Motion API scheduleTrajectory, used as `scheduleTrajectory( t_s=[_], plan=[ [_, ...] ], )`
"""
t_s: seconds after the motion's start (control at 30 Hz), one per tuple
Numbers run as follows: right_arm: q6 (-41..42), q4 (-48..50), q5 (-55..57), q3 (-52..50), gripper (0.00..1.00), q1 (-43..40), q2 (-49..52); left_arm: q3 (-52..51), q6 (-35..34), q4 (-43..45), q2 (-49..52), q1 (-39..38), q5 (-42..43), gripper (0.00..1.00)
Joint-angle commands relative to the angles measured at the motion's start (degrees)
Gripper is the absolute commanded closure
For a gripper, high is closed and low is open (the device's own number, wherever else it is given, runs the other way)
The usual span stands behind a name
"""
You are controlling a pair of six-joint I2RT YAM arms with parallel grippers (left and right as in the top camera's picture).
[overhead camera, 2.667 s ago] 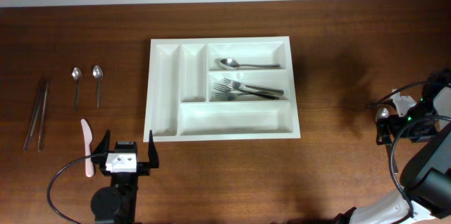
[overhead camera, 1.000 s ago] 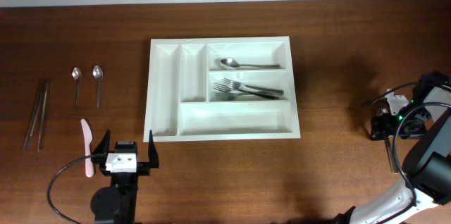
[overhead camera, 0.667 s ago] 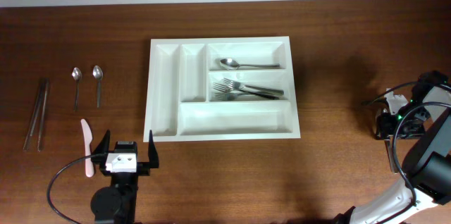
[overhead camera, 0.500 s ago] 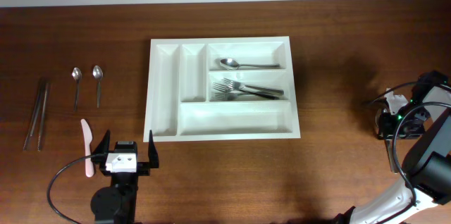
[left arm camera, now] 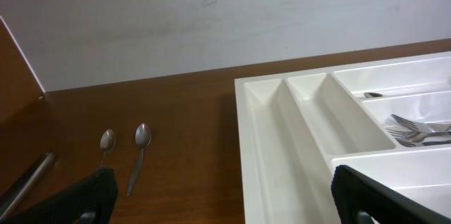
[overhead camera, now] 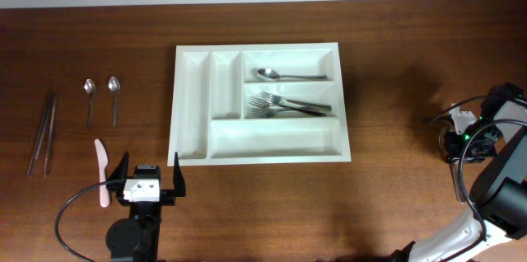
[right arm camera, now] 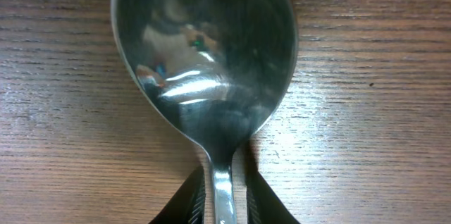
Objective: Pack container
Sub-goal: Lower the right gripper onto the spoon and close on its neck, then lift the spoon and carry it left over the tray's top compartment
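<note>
Step in hand: the pick-up of a steel spoon (right arm camera: pixel 204 48) at the far right of the table (overhead camera: pixel 387 64), well apart from the container (overhead camera: pixel 272 140).
Right gripper (right arm camera: pixel 224 199): closing on the steel spoon's neck just below the bowl, with a dark fingertip (right arm camera: pixel 189 199) just off each side. The spoon lies flat on the wood.
Left gripper (overhead camera: pixel 150 163): released, jaws wide and holding nothing, near the container's near-left corner.
Container: centre of the table. One stored spoon (overhead camera: pixel 284 74) lies in the far long compartment and forks (overhead camera: pixel 288 105) in the middle one. The near long compartment and both narrow ones are bare.
Unpacked: two teaspoons (overhead camera: pixel 101 97), chopsticks (overhead camera: pixel 43 130) and a pale plastic knife (overhead camera: pixel 101 171), all on the left.
Next move calls for: a firm grip, a straight lift, a carry leftward, and a release beside the stored spoon, probably.
</note>
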Motion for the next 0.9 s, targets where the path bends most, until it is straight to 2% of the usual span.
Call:
scheduleTrajectory(
  t_s=[0.0,0.1,0.23,0.6,0.87],
  plan=[
    [0.7,0.5,-0.1,-0.4,0.81,0.4,1.8,-0.3,0.8,0.0,-0.4,0.2,-0.2,0.01],
    [0.7,0.5,-0.1,-0.4,0.83,0.4,1.8,-0.3,0.7,0.0,-0.4,0.2,-0.2,0.01],
    [0.7,0.5,-0.1,-0.4,0.93,0.4,1.8,-0.3,0.7,0.0,-0.4,0.2,-0.2,0.01],
    [0.7,0.5,0.0,-0.2,0.93,0.7,1.8,-0.3,0.7,0.0,-0.4,0.2,-0.2,0.01],
    [0.7,-0.2,0.4,3.1,0.94,5.1,1.8,-0.3,0.7,0.0,-0.4,0.2,-0.2,0.01]
  ],
)
